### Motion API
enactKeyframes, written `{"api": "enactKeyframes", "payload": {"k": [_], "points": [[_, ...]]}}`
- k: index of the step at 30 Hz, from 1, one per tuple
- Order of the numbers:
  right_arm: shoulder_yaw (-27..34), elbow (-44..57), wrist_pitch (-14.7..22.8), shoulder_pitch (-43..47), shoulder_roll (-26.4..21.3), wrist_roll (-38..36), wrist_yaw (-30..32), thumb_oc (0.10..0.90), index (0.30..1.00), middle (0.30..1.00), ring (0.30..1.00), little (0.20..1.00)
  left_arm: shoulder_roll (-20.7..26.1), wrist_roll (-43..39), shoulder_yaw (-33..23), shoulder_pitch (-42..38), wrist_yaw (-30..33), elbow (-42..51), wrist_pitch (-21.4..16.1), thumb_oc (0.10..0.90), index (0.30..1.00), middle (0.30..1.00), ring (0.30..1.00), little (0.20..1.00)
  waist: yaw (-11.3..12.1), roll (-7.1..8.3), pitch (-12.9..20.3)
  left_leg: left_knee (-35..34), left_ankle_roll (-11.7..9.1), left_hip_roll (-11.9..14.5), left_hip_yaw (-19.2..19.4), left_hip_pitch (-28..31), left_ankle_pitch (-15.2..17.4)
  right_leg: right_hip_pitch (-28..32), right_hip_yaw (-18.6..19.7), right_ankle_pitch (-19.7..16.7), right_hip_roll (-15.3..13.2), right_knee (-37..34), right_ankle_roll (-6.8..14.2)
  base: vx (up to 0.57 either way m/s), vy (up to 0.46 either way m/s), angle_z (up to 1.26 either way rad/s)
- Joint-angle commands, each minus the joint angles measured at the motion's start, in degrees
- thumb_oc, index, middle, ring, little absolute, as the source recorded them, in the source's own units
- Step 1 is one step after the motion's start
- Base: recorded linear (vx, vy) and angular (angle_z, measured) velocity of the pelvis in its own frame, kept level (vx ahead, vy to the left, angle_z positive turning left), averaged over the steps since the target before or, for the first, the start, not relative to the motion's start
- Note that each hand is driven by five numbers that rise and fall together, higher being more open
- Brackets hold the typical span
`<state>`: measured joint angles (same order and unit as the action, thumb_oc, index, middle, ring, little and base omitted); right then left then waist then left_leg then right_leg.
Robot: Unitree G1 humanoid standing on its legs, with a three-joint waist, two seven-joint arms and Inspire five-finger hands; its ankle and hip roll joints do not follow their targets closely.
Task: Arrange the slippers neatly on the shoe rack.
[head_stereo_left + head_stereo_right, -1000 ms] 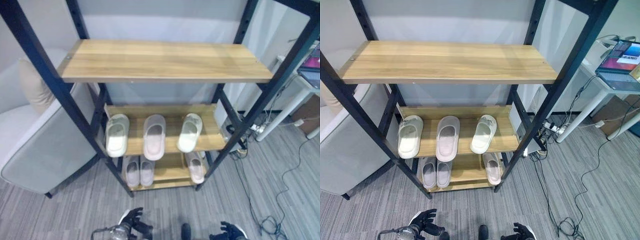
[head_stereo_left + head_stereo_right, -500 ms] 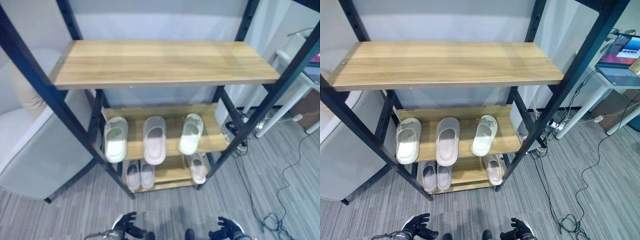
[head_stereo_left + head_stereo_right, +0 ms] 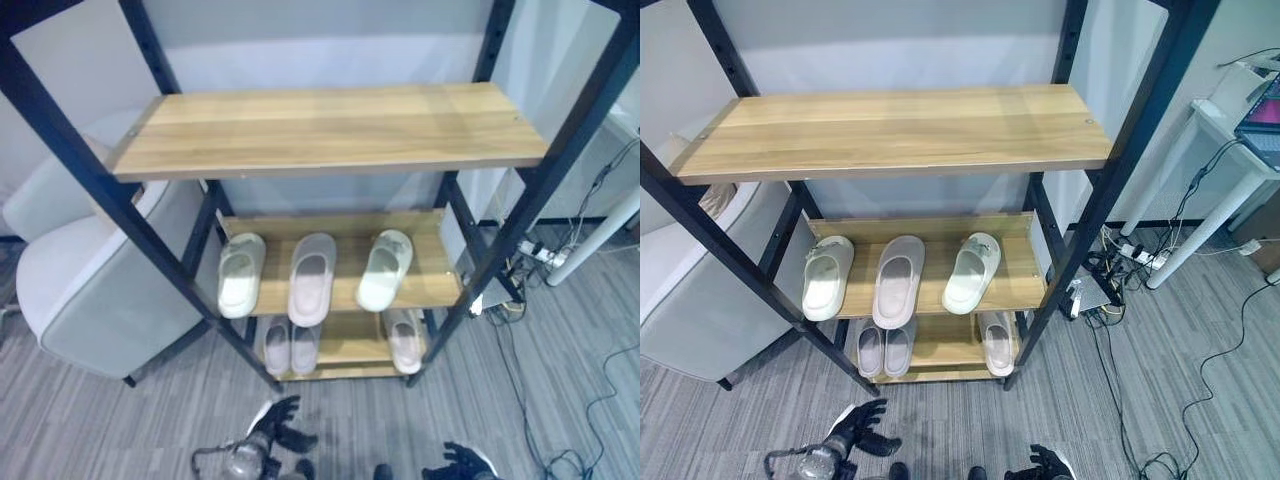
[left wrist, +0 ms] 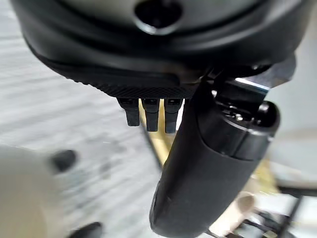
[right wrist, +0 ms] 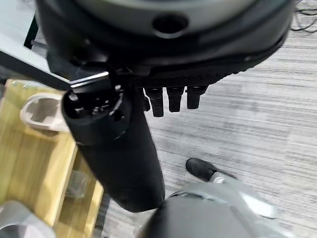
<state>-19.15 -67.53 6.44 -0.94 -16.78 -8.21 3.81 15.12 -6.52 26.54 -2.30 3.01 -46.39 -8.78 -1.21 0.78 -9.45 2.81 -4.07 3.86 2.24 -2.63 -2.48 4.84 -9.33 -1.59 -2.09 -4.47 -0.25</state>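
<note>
Standing in front of the shoe rack [image 3: 330, 130], the robot has both hands down low over the floor, well short of the shelves: the left hand [image 3: 278, 428] hangs with its fingers loosely spread and nothing in it, and the right hand [image 3: 457, 462] looks empty and relaxed too. The slippers are all on the rack: a pale green slipper [image 3: 240, 274], a pink slipper [image 3: 311, 277] and another pale green one [image 3: 384, 269], turned at a slant, on the middle shelf; a pink pair [image 3: 290, 346] and a single slipper [image 3: 404, 339] on the bottom shelf. Reaching in looks awkward to me; an arm could knock the dark upright [image 3: 510, 230] or sweep a neighbouring slipper off the shelf edge
</note>
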Motion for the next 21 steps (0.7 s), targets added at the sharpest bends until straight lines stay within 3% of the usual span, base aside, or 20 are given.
{"api": "enactKeyframes", "payload": {"k": [1,12,21], "points": [[0.7,1.5,2.0,-1.1,-0.8,-0.5,0.7,0.800,0.900,0.900,0.900,0.900,1.3,-1.1,-0.1,-4.5,-0.1,7.2,-4.8,0.800,0.900,0.900,0.900,0.900,1.2,1.71,0.7,1.1,-0.7,-0.7,-1.4,0.9,2.9,-1.2,2.9,5.2,0.3,5.7,4.0,0.07,0.089,-0.11],[1.5,1.6,1.0,-1.1,-0.1,1.3,-0.1,0.800,0.900,0.900,0.900,0.900,6.6,-2.8,-3.1,1.0,-3.5,24.7,-5.8,0.800,0.900,0.900,0.900,0.900,1.9,1.28,2.7,-5.6,1.1,-2.7,0.0,5.6,2.5,0.1,3.8,2.9,-2.1,3.3,6.4,0.03,0.078,-0.04],[1.5,2.6,0.8,-1.4,-0.1,2.2,-0.3,0.800,0.900,0.900,0.900,0.900,9.1,-6.8,-6.4,5.7,-5.8,34.0,-6.3,0.800,0.900,0.900,0.900,0.900,2.3,0.81,3.6,-7.8,1.0,-2.9,0.0,6.9,2.1,1.3,3.2,2.2,-2.5,1.1,6.9,0.01,0.014,-0.02]]}}
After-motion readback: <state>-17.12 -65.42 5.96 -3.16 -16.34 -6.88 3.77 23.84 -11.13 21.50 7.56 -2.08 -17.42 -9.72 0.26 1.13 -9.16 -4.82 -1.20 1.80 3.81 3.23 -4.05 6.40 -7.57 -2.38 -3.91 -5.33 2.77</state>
